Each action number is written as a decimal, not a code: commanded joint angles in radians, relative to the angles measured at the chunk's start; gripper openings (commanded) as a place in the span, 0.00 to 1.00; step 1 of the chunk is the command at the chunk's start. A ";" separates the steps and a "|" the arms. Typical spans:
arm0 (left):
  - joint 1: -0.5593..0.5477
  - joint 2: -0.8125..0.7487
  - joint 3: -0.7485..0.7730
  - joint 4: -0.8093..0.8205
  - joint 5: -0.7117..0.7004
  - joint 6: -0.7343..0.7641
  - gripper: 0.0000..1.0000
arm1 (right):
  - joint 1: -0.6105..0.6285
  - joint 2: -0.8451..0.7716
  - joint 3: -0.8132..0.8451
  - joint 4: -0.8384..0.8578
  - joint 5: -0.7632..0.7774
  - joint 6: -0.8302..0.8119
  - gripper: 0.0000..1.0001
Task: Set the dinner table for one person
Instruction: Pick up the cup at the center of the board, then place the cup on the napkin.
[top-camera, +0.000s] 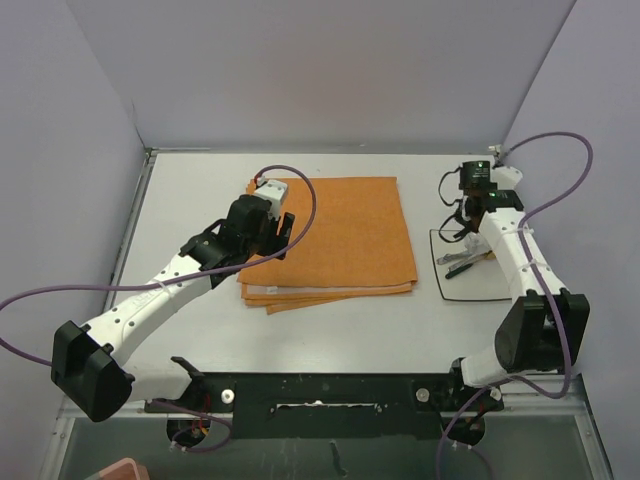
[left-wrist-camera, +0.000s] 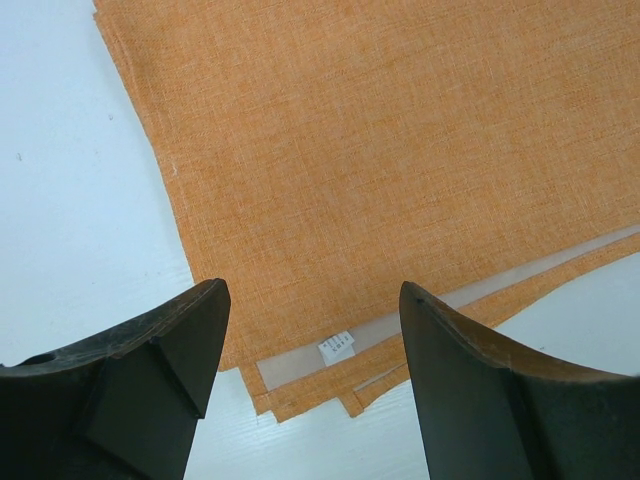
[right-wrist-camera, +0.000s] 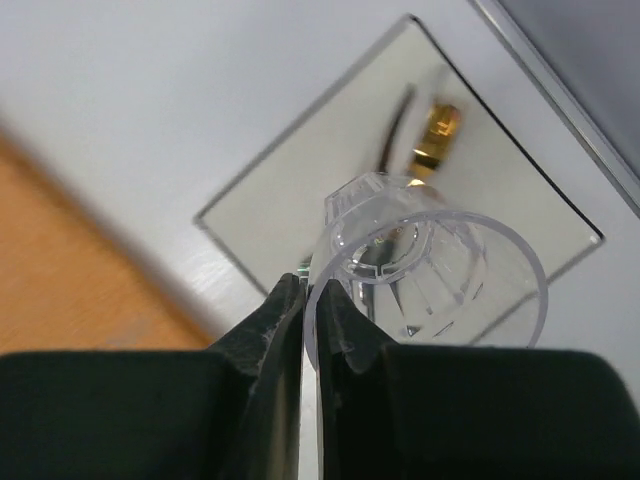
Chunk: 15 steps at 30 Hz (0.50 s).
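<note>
My right end effector (right-wrist-camera: 303, 300) pinches the rim of a clear faceted tumbler (right-wrist-camera: 430, 265); my left end effector (left-wrist-camera: 312, 295) is spread over a folded orange cloth (left-wrist-camera: 400, 150).

Black left fingers (left-wrist-camera: 150, 370) spread and empty; black right fingers (right-wrist-camera: 275, 340) pinched shut on a rim.

The white, black-jointed left arm (top-camera: 150, 300) reaches from its base at the near left diagonally forward and to the right, its black wrist pitched down. Its two fingers stand well apart with nothing between them, tips pointing down and forward. The white, black-jointed right arm (top-camera: 515, 260) rises from its base at the near right, folds at a black elbow and stretches straight away, wrist tilted downward. Its fingers are closed almost together on the thin rim of a clear ribbed plastic glass (right-wrist-camera: 440, 270), one finger outside the wall, the other inside the mouth.
</note>
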 joint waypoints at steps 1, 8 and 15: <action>0.004 -0.049 -0.014 0.070 -0.017 -0.044 0.68 | 0.159 -0.111 0.026 0.372 -0.058 -0.299 0.00; 0.005 -0.051 -0.026 0.075 -0.029 -0.058 0.67 | 0.208 0.101 0.163 0.417 -0.333 -0.487 0.00; 0.007 -0.027 -0.040 0.091 -0.026 -0.052 0.67 | 0.262 0.291 0.324 0.378 -0.478 -0.561 0.00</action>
